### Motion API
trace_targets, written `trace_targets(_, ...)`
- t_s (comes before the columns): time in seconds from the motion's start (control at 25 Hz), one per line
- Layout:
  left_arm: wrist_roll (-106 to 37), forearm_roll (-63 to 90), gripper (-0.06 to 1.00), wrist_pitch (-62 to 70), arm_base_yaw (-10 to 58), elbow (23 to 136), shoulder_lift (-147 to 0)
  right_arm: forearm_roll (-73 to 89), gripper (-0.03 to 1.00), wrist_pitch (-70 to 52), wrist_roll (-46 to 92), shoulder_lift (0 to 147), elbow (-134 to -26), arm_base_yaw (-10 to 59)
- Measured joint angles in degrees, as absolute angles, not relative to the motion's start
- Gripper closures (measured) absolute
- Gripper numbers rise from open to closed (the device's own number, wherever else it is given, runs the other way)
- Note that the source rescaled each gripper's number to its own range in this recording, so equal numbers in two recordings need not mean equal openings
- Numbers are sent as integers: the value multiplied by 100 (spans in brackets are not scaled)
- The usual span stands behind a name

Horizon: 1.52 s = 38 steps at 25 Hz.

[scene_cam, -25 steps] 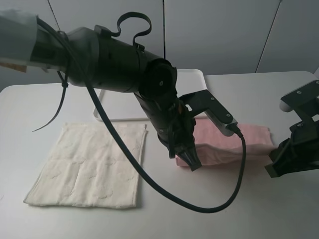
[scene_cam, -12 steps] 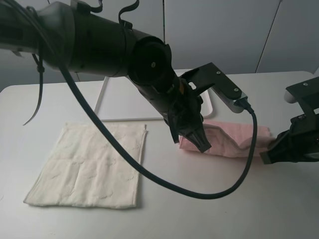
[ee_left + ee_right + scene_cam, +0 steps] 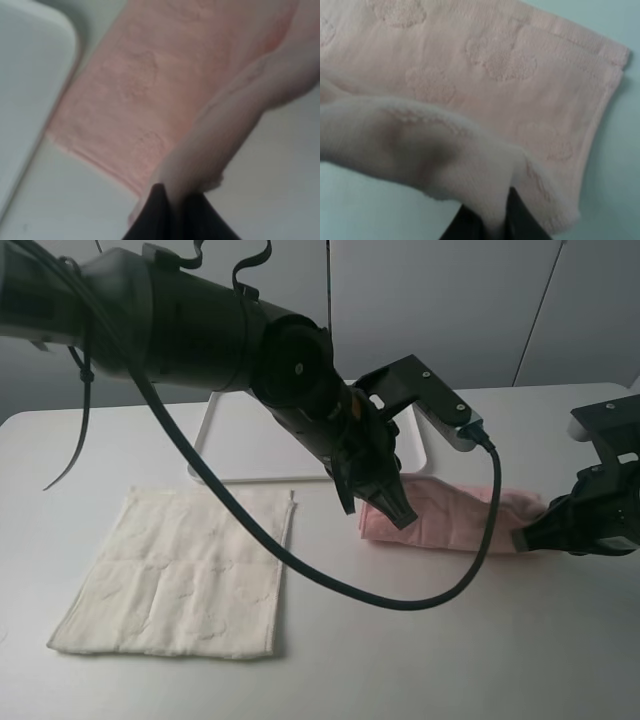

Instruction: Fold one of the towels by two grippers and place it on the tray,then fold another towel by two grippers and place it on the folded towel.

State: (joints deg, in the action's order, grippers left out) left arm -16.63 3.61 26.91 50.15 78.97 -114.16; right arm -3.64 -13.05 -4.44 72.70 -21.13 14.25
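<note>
The pink towel (image 3: 455, 518) lies on the white table (image 3: 420, 670) just in front of the tray's (image 3: 225, 445) right front corner. Its long axis runs alongside the tray's front edge, the far end slanting slightly away from the tray. The left gripper (image 3: 396, 513) has its fingers together, clamped on a lifted fold at the end nearest the tray. The right gripper (image 3: 527, 540) pinches the towel's other end in the same way. A cream towel (image 3: 180, 575) lies flat before the tray's left front corner.

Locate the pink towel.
In the high view the pink towel lies right of centre, by the tray's near corner, between the left gripper and right gripper.
</note>
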Motion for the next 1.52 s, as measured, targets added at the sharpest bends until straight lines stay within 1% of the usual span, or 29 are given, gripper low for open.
trace_targets(0.2,-1601,337,94,2678,4734,7897,-11589,-371,94,-745,-531,7659,-2113,1425)
trace_targets(0.32,-1593,337,89,2629,4700,7897,-11626,-371,94,-403,-555,7848,-2113,1425)
trace_targets(0.44,-1593,337,74,2519,4691,7897,-11639,-376,94,-151,-555,7969,-2123,1425)
trace_targets(0.64,-1581,323,35,2310,4691,7897,-11651,-376,94,193,-555,8006,-2123,1250)
trace_targets(0.68,-1581,323,28,2257,4691,7897,-11651,-376,92,236,-555,8006,-2123,1159)
trace_targets(0.72,-1581,323,22,2221,4691,7897,-11663,-366,88,281,-555,8006,-2123,1060)
trace_targets(0.76,-1568,323,16,2164,4691,7897,-11663,-366,82,310,-555,8006,-2123,921)
trace_targets(0.84,-1556,323,7,2062,4691,7897,-11675,-366,63,332,-567,8006,-2123,664)
trace_targets(0.92,-1545,323,1,2013,4691,7897,-11675,-326,33,347,-602,8006,-2123,468)
trace_targets(1.0,-1536,323,-2,1990,4691,7897,-11675,-175,7,392,-638,8006,-2123,417)
trace_targets(1.04,-1536,323,-3,1990,4691,7897,-11675,-91,1,404,-638,8006,-2123,405)
trace_targets(1.12,-1536,323,-3,1990,4691,7897,-11675,-50,-2,415,-651,8006,-2123,397)
trace_targets(1.28,-1175,323,-3,2035,4679,7897,-11675,137,-3,271,-651,8006,-2137,397)
trace_targets(1.4,-656,323,-3,2203,4635,7897,-11675,239,-3,-359,-660,8019,-2379,397)
trace_targets(1.52,-231,323,-3,2554,4522,8005,-11675,193,-3,-1025,-660,8024,-2851,397)
